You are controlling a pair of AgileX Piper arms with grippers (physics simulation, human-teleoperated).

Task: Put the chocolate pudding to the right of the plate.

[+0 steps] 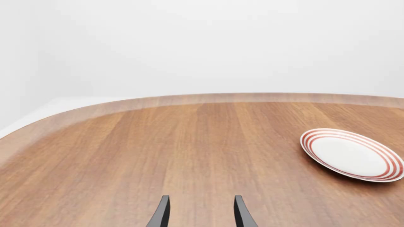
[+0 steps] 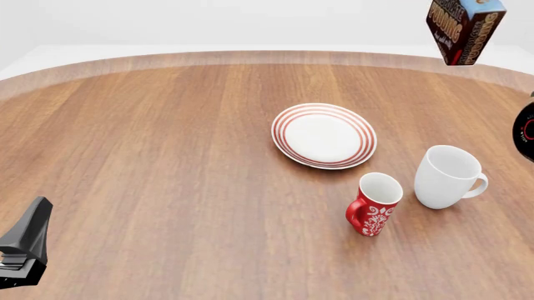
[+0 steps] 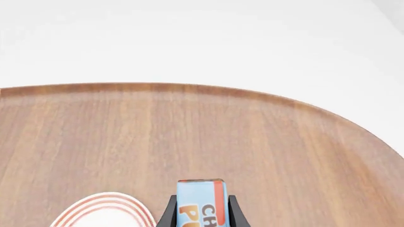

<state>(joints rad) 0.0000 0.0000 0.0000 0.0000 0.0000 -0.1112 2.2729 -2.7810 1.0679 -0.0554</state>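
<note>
The chocolate pudding (image 2: 464,28) hangs tilted in the air over the far right of the table, dark brown with a light blue top. In the right wrist view my right gripper (image 3: 201,212) is shut on the chocolate pudding (image 3: 200,196), one dark finger on each side. The plate (image 2: 324,135), white with red rings, lies near the table's middle, to the left of and nearer than the carton; it also shows as the plate (image 3: 104,210) and the plate (image 1: 351,154). My left gripper (image 1: 200,215) is open and empty, low at the near left (image 2: 25,247).
A red patterned mug (image 2: 376,204) and a taller white mug (image 2: 449,176) stand just in front of and to the right of the plate. A dark part of the right arm (image 2: 526,131) shows at the right edge. The wooden table's curved far edge (image 2: 267,56) runs behind.
</note>
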